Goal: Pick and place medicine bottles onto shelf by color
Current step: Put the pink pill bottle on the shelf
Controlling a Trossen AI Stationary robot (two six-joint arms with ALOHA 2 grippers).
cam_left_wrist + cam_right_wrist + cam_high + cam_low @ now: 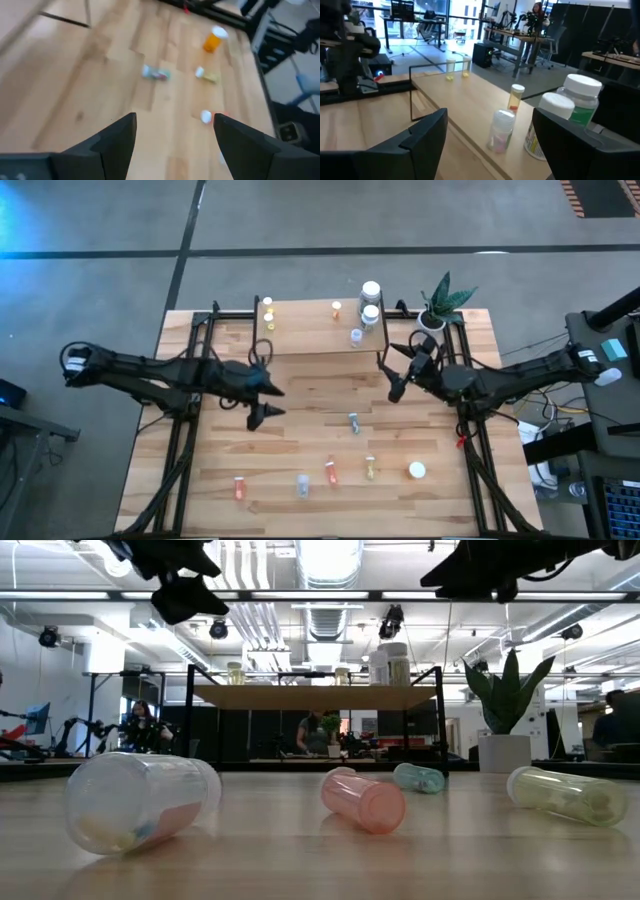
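The shelf [310, 330] stands at the table's far edge. On its board stand two yellow bottles [268, 313], an orange one [336, 308], a clear one [501, 130] and two larger white-capped bottles [580, 97]. Several small bottles lie on their sides on the tabletop: a bluish one [354, 423], a reddish one [331, 471], a yellow one [370, 468] and others along the near edge. My left gripper [272, 400] hangs open over the table's left middle. My right gripper [390, 378] is open, held level just in front of the shelf's right end.
A white pot with a green plant [438, 308] stands at the far right corner beside the shelf. Black frame rails [185, 430] run along the table's left and right edges. Bare wood lies between the two grippers [320, 390].
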